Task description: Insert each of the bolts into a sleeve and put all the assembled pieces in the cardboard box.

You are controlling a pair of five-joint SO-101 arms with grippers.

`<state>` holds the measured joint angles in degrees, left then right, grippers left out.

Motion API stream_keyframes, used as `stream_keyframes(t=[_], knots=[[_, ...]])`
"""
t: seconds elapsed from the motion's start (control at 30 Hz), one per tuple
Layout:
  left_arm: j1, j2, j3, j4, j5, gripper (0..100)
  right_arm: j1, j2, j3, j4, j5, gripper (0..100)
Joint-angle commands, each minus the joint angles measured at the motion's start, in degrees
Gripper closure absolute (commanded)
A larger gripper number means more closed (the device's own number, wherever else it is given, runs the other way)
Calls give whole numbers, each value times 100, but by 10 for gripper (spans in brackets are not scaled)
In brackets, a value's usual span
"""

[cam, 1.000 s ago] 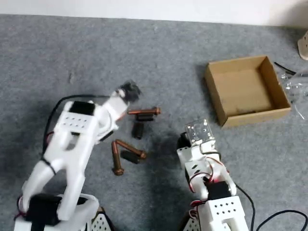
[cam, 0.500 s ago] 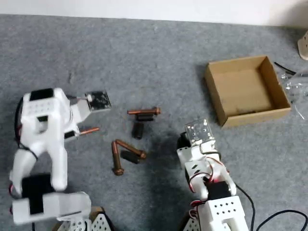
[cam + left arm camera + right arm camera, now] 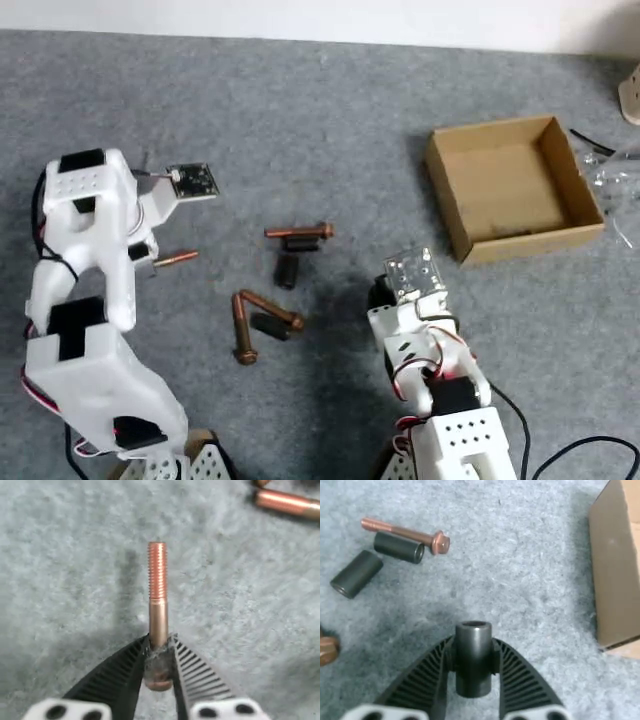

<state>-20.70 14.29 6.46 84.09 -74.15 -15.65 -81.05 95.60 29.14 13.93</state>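
High view: the held bolt (image 3: 175, 259) hangs well apart from the cardboard box (image 3: 515, 190). Loose bolts (image 3: 298, 232) and sleeves (image 3: 287, 270) lie nearer it on the grey surface (image 3: 330, 120). Left wrist view: the left jaws are closed on the bolt's head. Right wrist view: the right jaws clamp a black sleeve (image 3: 472, 650) near the box.

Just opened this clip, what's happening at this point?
The left arm has its jaws shut on a copper bolt, gripped near the head with the threaded end pointing out. The right arm has its jaws shut on a black sleeve, open end facing away. Three more bolts and two sleeves lie on the grey carpet between the arms. The cardboard box sits on the right arm's side with nothing in it yet.
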Motion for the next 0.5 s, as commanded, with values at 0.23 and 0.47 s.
stream_keyframes(t=[0.23,0.47], knots=[[75,-40,-1244,97,4571,797,48,-75,48,-224,281,993],[-242,22,-1156,695,10760,797,48,-75,48,-224,299,993]])
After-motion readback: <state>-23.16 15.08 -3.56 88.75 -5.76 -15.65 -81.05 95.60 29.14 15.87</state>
